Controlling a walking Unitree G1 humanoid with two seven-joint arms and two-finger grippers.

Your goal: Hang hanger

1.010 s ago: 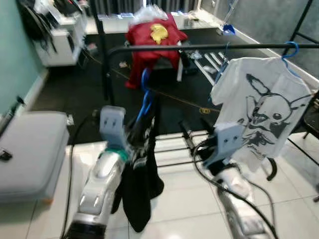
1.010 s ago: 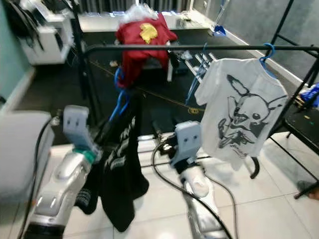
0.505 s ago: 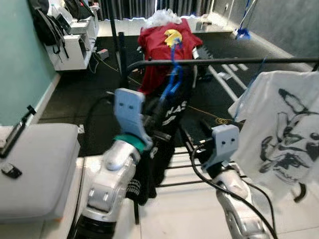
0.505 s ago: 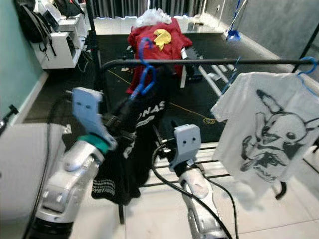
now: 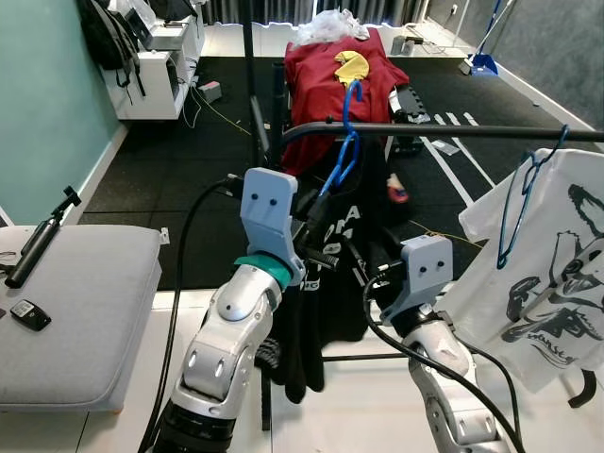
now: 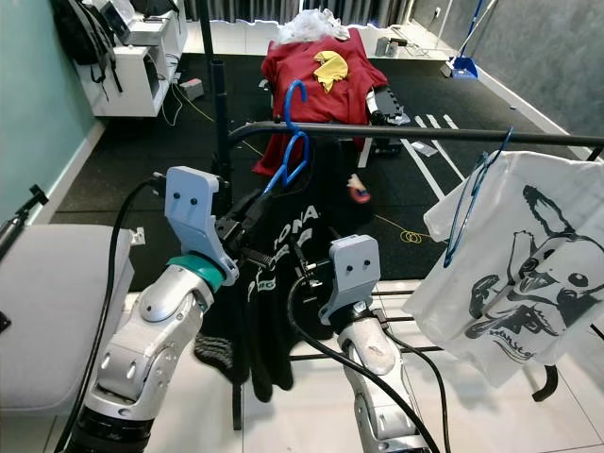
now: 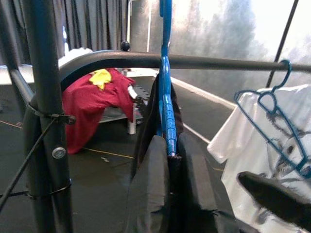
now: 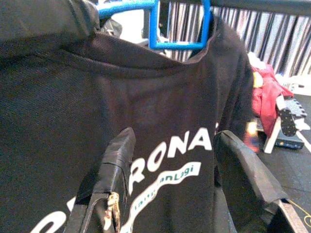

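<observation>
At the rail (image 5: 453, 130), the left gripper (image 7: 167, 160) clamps the blue hanger (image 5: 342, 151) carrying a black shirt (image 8: 160, 131). The right gripper (image 8: 170, 179) hangs open before the shirt. Letting go before the hook seats could drop it.

Blue hanger (image 6: 294, 142) with black T-shirt (image 6: 283, 247): raised from below the black rail (image 6: 406, 133) a second ago; hook now carried up to rail level, seen at the rail in the left wrist view. Left gripper (image 7: 168, 160): lifted with it, clamped on the hanger's shoulder arm. Right gripper (image 8: 177, 170): brought close against the shirt front, fingers spread.
</observation>
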